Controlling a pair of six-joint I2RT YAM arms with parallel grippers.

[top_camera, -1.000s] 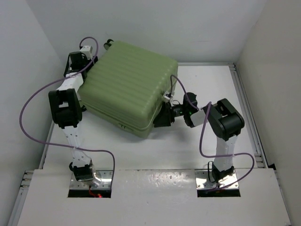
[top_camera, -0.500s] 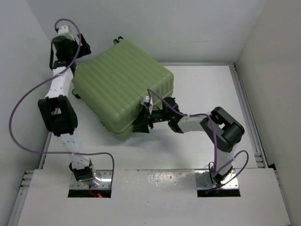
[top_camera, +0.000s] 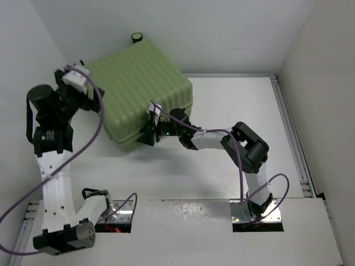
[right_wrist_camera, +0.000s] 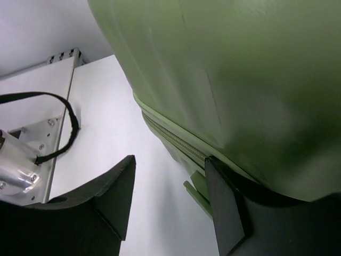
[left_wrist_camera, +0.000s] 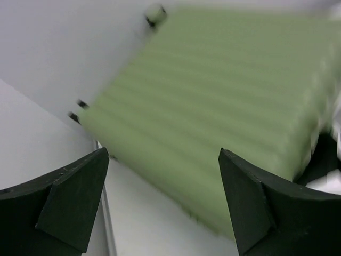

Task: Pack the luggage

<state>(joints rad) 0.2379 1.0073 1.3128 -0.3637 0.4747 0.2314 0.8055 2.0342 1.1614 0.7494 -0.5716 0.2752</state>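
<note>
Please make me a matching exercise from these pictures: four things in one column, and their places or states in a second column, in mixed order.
Things:
1. luggage
2. left gripper
3. right gripper
4. wheel

Places or states:
A. open, pressed at the luggage's near edge
B. black and green, at the luggage's far corner
C. closed, ribbed shell facing up
D. wide open, empty, left of the luggage

Pairs: 1-C, 2-D, 3-A, 4-B
</note>
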